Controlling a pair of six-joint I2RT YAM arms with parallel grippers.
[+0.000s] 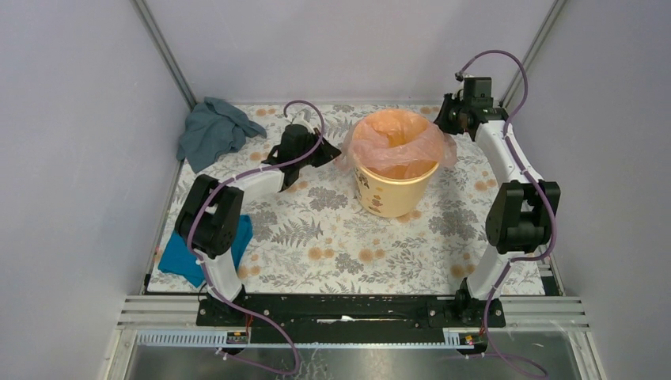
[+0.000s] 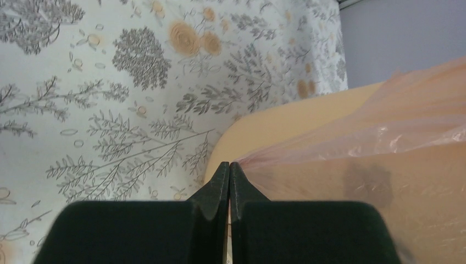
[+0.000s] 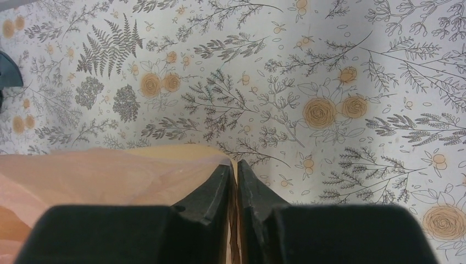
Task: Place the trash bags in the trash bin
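Bag (image 1: 360, 146) lines the bin (image 1: 388, 198), upper centre. Left pincer (image 2: 229, 166) is clamped on its film, seemingly to stretch it over the rim. Right pincer (image 3: 233, 165) stands barely parted at the opposite edge, gripping the film too.

We see a crumpled grey-blue cloth (image 1: 212, 131) lying at the far left corner of the counter (image 1: 332, 237) and a bright blue cloth (image 1: 176, 260) at its near left edge, partly hidden; a floral print of grey ferns and orange roses covers the counter, and plain grey walls (image 1: 71, 119) stand around it
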